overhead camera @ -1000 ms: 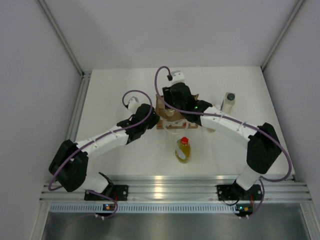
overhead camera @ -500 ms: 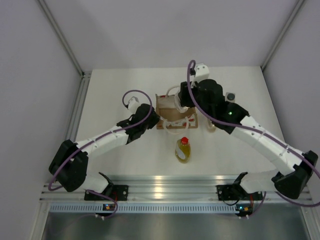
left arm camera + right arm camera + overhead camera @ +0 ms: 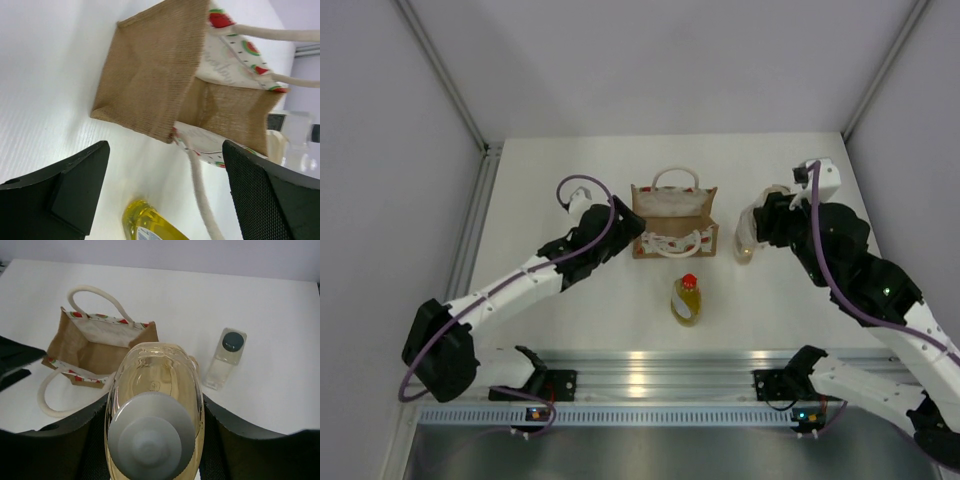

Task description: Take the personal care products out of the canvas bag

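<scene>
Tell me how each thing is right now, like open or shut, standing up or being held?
Bag: standing, open on top.
Yellow bottle: out of the bag, red cap on.
Small clear bottle: standing, dark cap on.
Golden bottle: cap on, held by the right gripper.
Left gripper: open, holding nothing, beside the bag.

Bright, even overhead light, soft shadows, blurred near edges in wrist views.
</scene>
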